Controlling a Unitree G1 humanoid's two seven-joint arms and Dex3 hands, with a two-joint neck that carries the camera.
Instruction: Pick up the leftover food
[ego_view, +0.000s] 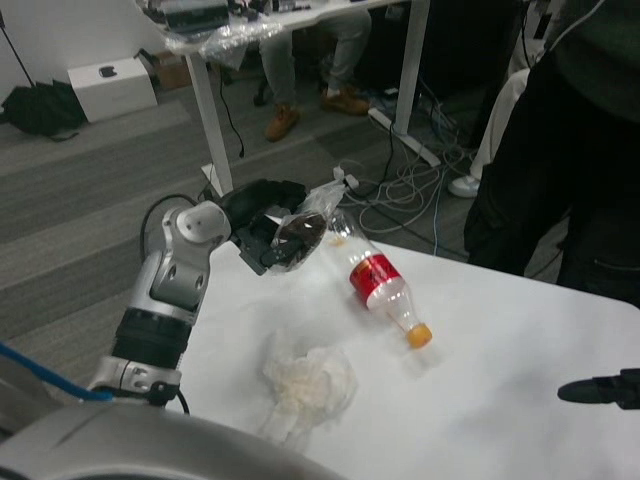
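- The left hand (262, 222) is raised just off the far left corner of the table (500, 340), its black fingers curled around a clear plastic bag (305, 225) with dark leftover food inside.
- The bag hangs from the fingers, its crumpled top sticking up and away from the hand; it looks lifted off the table, though I cannot tell whether its lower edge is fully free of the surface.
- Holding it high at the corner fits the task: the food appears picked up, and I judge the pick itself mostly done.
- Just to the right of the bag lies a plastic bottle (378, 282) on its side, red label in the middle, orange cap pointing toward the near right; its base is close to the bag, possibly touching it.
- Nearer the robot than the bag, and well apart from it, sits a crumpled white wad (308, 385) of paper or thin plastic, lying loosely on the table.
- The right hand (600, 390) is far to the right of the bag, at the picture's edge, low over the table; only a dark sliver shows, so I cannot tell whether it is spread or closed.
- Beyond the bag, past the table, a person in dark clothes (560, 150) stands at the far right, and cables (400, 200) trail across the floor.
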